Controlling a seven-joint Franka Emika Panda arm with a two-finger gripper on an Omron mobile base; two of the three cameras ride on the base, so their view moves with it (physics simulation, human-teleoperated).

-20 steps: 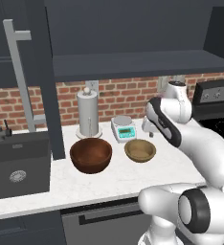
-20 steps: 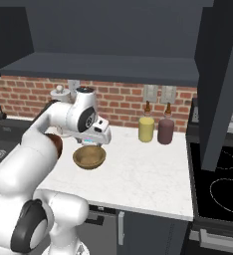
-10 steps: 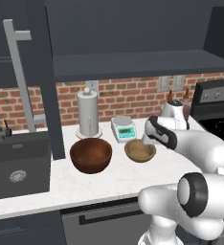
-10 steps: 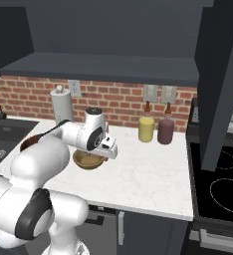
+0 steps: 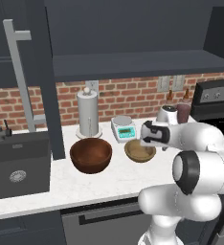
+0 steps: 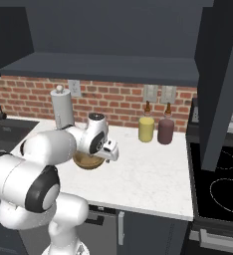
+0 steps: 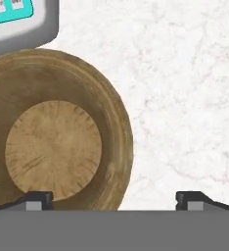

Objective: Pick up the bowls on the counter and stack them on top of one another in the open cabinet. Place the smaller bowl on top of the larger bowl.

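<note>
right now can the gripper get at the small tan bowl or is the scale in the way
Probably yes. The gripper hangs open right over the smaller bowl, one fingertip over the inside and one outside, straddling its rim. The scale sits beside the far rim, not between them, and the marble counter beside it is bare.

a glossy white arm (image 5: 200,139) of rounded segments with dark grey joint caps and small dark fingertips (image 7: 38,198).
</note>
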